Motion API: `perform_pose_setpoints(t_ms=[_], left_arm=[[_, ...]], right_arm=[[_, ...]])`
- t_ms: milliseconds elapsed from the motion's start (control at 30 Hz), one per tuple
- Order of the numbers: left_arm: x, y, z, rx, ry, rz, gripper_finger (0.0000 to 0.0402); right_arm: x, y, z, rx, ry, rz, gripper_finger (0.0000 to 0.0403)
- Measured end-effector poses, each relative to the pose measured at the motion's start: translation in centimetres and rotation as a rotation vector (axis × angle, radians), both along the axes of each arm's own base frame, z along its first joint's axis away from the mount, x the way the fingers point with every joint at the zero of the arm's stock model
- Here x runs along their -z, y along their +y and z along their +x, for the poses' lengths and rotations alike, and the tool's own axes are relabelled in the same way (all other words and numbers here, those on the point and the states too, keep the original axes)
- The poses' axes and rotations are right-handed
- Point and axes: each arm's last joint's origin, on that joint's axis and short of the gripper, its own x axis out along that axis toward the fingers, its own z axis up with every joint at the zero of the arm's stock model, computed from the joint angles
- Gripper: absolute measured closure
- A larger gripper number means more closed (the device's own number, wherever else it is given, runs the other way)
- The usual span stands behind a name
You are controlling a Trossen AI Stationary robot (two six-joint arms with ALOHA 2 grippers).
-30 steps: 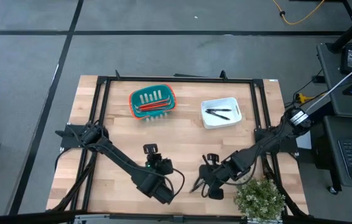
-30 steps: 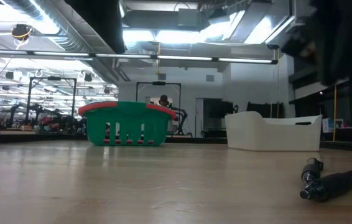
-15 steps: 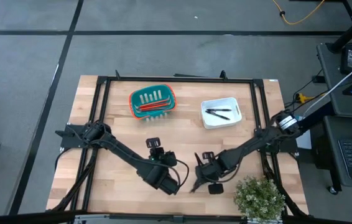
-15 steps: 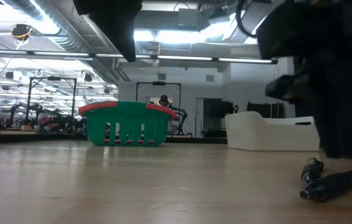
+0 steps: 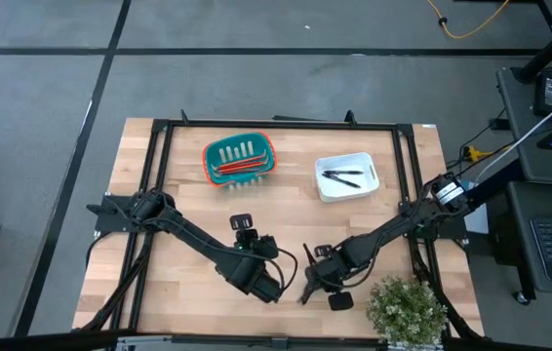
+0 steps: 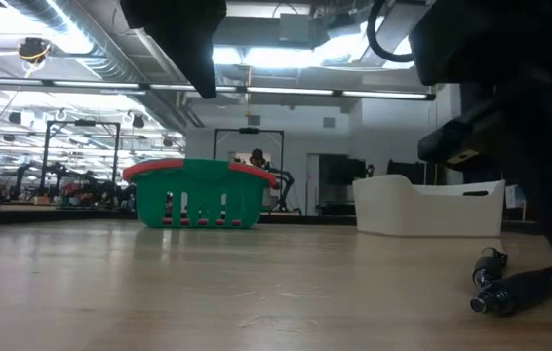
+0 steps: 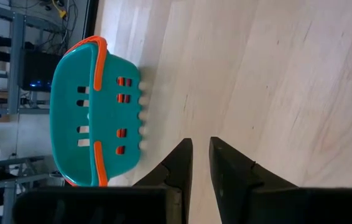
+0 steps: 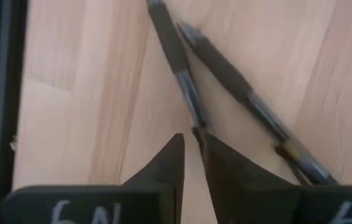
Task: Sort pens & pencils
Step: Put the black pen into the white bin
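Two black pens (image 8: 176,56) (image 8: 244,93) lie side by side on the wood near the table's front edge (image 5: 306,291), and they also show in the low view (image 6: 525,286). My right gripper (image 8: 191,137) (image 5: 313,283) points steeply down just over the near end of one pen, its fingers a narrow gap apart. More pens lie in the white bin (image 5: 346,176). Red-orange pencils (image 5: 240,167) lie in the teal basket (image 7: 76,112). My left gripper (image 7: 201,142) (image 5: 242,227) hangs over bare wood, pointing at the basket, slightly open with nothing in it.
A small green plant (image 5: 408,308) stands at the near right corner, close beside my right arm. A black frame (image 5: 276,124) runs round the table's edges. Bare wood lies between the two containers and the arms.
My right gripper has come down toward the two pens on the table, shifting a little toward the table's left and rolling at the wrist. My left arm has swung slightly toward the right. The pens have stayed where they lay.
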Motion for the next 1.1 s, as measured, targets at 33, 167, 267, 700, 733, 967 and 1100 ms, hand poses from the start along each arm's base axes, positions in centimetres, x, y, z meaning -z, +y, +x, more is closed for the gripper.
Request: perform_pose_setpoints(t_ms=[33, 167, 267, 700, 733, 967, 1100], left_arm=[[0.00, -0.01, 0.00, -0.003, -0.003, -0.001, 0.0352], [0.01, -0.01, 0.00, -0.005, -0.005, -0.001, 0.0352], [0.01, -0.01, 0.00, -0.005, -0.006, -0.002, 0.0352], [0.03, -0.03, 0.02, -0.006, -0.008, -0.003, 0.0352], [0.03, -0.03, 0.02, -0.006, -0.008, -0.003, 0.0352], [0.03, -0.03, 0.03, -0.006, -0.009, -0.003, 0.0352], [0.03, -0.06, 0.02, -0.005, -0.009, -0.004, 0.0352]], right_arm=[[-0.03, 0.03, 0.06, 0.004, -0.005, 0.005, 0.0342], [-0.03, -0.02, 0.09, 0.012, -0.007, -0.001, 0.0342], [-0.03, 0.00, 0.08, 0.032, -0.001, 0.002, 0.0342], [-0.06, 0.08, 0.13, 0.054, 0.006, 0.025, 0.0342], [-0.07, 0.09, 0.16, 0.054, 0.004, 0.027, 0.0342], [-0.19, 0.15, 0.49, 0.060, -0.027, 0.044, 0.0306], [-0.19, 0.09, 0.56, 0.085, -0.039, 0.027, 0.0273]])
